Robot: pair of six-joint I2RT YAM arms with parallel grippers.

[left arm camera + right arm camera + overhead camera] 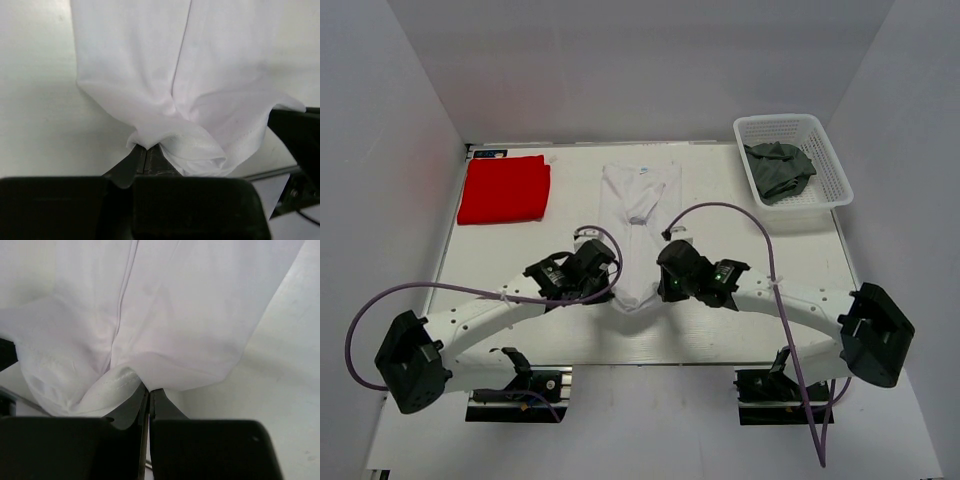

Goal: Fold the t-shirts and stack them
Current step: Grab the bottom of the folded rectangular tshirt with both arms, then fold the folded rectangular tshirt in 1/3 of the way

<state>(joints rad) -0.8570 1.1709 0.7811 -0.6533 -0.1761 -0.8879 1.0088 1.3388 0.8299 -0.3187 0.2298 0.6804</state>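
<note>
At the far left of the table the red t-shirt lies as a flat folded rectangle, apart from everything else; it looks finished. Nearer and toward the middle, the left gripper has its jaws pressed together on the near hem of the white t-shirt, and the cloth bunches into a small roll where it leaves the fingers. The white t-shirt runs as a narrow strip from its collar at the far end to that hem at the near end, with its sides apparently already turned inward. Just right of the strip, the right gripper is likewise clamped on the hem, pinching the other near corner. The step in hand seems to be the crosswise fold. The next move calls for both arms to lift the hem together, carry it toward the collar at an even height and lay it down square, then move the shirt onto the red one. At the far right a basket holds a crumpled grey garment.
</note>
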